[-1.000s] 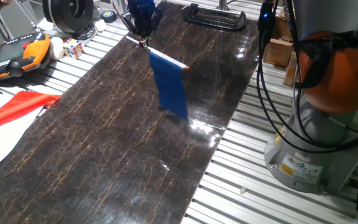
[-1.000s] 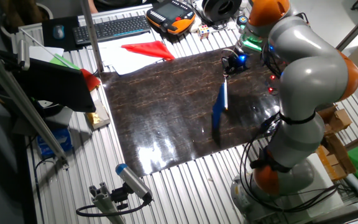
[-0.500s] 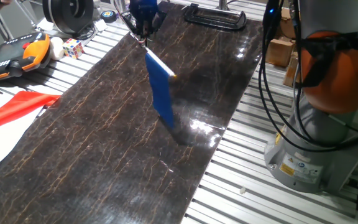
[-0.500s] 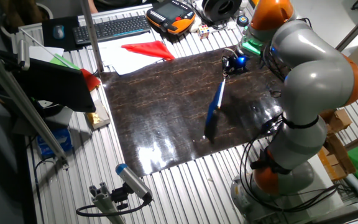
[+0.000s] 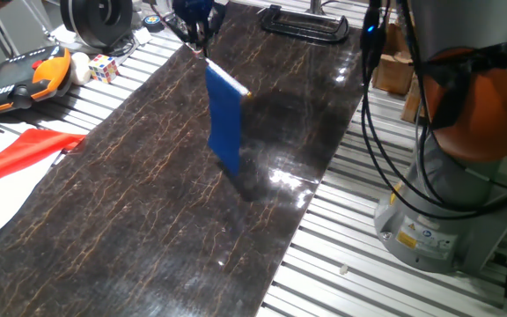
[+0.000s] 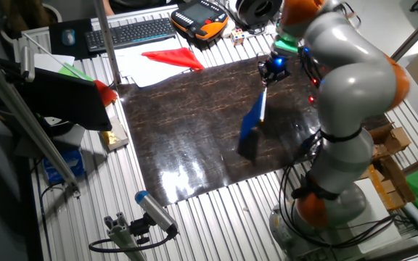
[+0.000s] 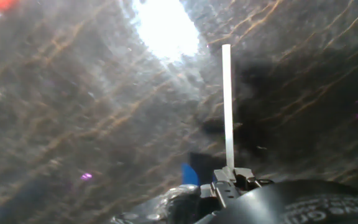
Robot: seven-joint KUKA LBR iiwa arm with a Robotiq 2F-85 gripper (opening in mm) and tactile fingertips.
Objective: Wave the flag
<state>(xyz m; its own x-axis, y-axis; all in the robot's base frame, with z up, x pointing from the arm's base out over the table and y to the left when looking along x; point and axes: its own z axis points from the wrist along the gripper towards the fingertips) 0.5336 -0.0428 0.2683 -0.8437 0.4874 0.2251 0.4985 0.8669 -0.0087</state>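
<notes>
The flag is a small blue sheet (image 5: 224,118) on a thin silver stick, held in the air above the dark marble board (image 5: 130,194). My gripper (image 5: 197,33) is shut on the stick's end at the board's far side. In the other fixed view the flag (image 6: 252,125) hangs down and left from the gripper (image 6: 269,71). In the hand view the stick (image 7: 227,106) runs straight up from the gripper (image 7: 230,176), with a bit of blue cloth (image 7: 190,172) beside it.
A larger red and white sheet (image 5: 16,158) lies at the board's left. An orange and black pendant (image 5: 25,75), a puzzle cube (image 5: 104,67) and a black spool (image 5: 95,19) stand at the far left. A black clamp (image 5: 302,21) sits at the far edge. The arm's base (image 5: 447,176) is on the right.
The flag has swung: the blue sheet moved left and turned more edge-on in one fixed view. The gripper shifted slightly left and stays shut on the stick.
</notes>
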